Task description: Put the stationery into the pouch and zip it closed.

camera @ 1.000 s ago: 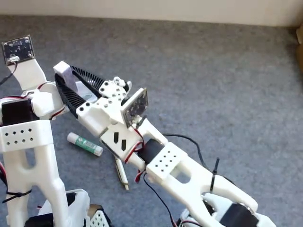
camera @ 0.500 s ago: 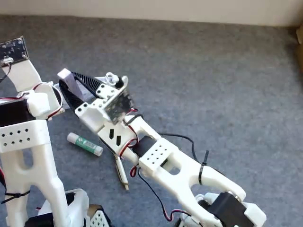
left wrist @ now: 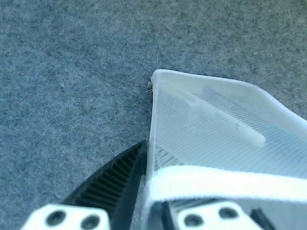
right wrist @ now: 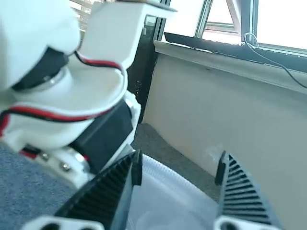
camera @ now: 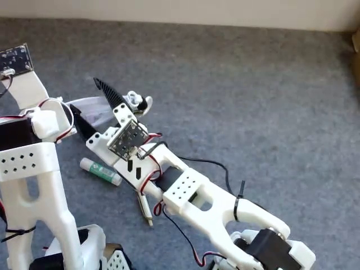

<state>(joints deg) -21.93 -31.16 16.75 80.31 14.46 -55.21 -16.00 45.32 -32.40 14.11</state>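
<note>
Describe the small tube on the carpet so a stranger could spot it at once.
On the grey carpet, look between the left white arm and the right one, below the translucent pouch in the high view. The tube lies flat there. It is short and stubby, white with a green label, unlike the thin pale pen beside it.

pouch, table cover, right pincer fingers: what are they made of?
Pouch: translucent white mesh-like fabric or plastic; fine parallel lines, and a pale shape shows through.
Table cover: grey carpet or felt, matte; fuzzy, flecked texture.
Right pincer fingers: black matte plastic, likely printed; ribbed inner faces.
</note>
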